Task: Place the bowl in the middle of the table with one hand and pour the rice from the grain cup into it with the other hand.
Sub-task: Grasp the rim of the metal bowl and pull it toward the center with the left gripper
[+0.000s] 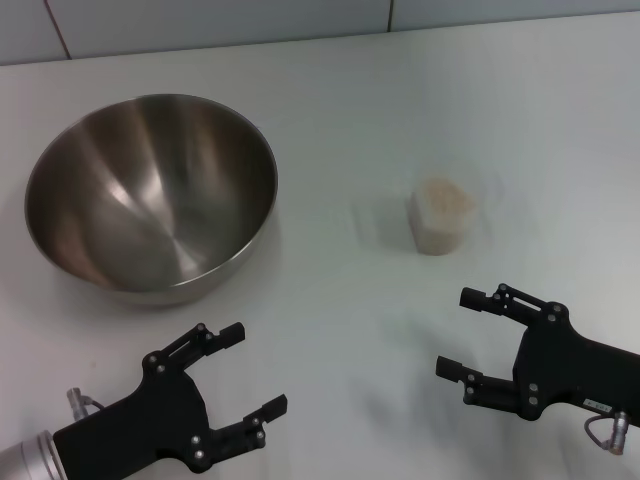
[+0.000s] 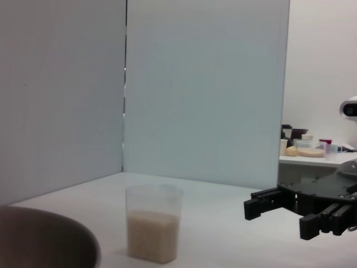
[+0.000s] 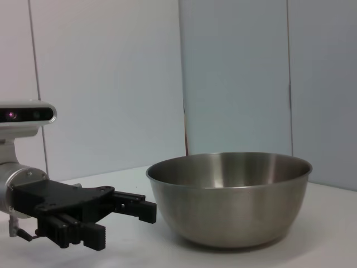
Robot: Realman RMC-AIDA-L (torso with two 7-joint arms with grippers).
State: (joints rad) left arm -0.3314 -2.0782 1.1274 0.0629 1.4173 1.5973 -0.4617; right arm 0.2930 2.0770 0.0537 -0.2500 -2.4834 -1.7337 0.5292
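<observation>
The steel bowl point(image 1: 150, 195) stands empty on the white table point(image 1: 350, 120) at the far left; it also shows in the right wrist view point(image 3: 231, 195). The clear grain cup point(image 1: 440, 215) holds rice point(image 1: 443, 200) and stands upright right of centre; it also shows in the left wrist view point(image 2: 153, 230), about half full. My left gripper point(image 1: 255, 370) is open and empty near the front edge, below the bowl. My right gripper point(image 1: 458, 332) is open and empty at the front right, below the cup. Neither touches anything.
A pale wall with panel seams point(image 1: 390, 15) runs along the table's far edge. In the left wrist view a side table with small containers point(image 2: 307, 149) stands beyond the table. The bowl's rim fills that view's corner point(image 2: 44, 237).
</observation>
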